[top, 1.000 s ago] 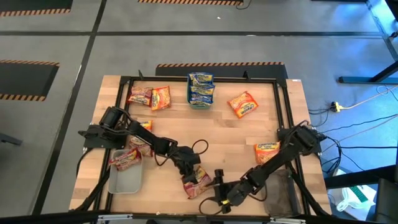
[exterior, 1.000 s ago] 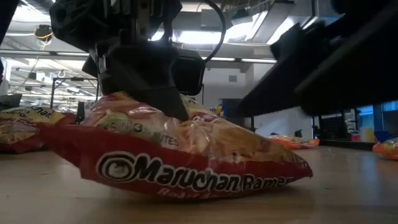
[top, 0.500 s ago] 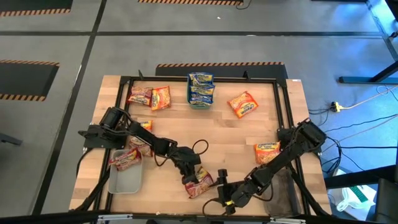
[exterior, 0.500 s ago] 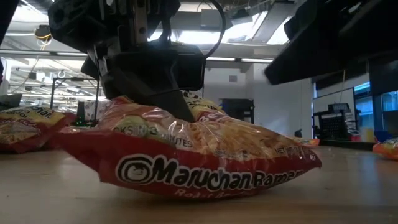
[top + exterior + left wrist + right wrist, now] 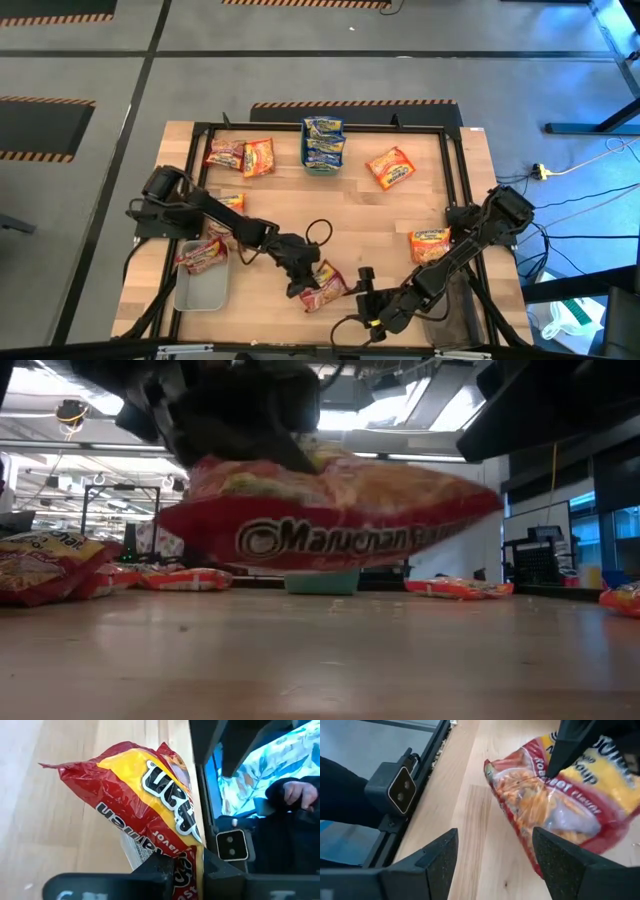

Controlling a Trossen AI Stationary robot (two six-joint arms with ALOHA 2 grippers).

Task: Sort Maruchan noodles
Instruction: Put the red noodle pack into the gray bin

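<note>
I see my left gripper [image 5: 303, 284] clamped on a red crinkly plastic ramen packet [image 5: 330, 510], lifted clear of the wooden table [image 5: 320, 660] near its six o'clock edge. My right gripper [image 5: 492, 857] gapes empty just beside it, at four o'clock.

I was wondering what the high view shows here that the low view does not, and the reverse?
Only the high view shows the grey tray holding a packet, the right hand open beside the lifted packet, and the blue packets stacked in the teal tray. Only the low view shows clear air under the red packet, so it is off the table. Both show the left hand shut on that packet, with other packets lying farther back.
</note>
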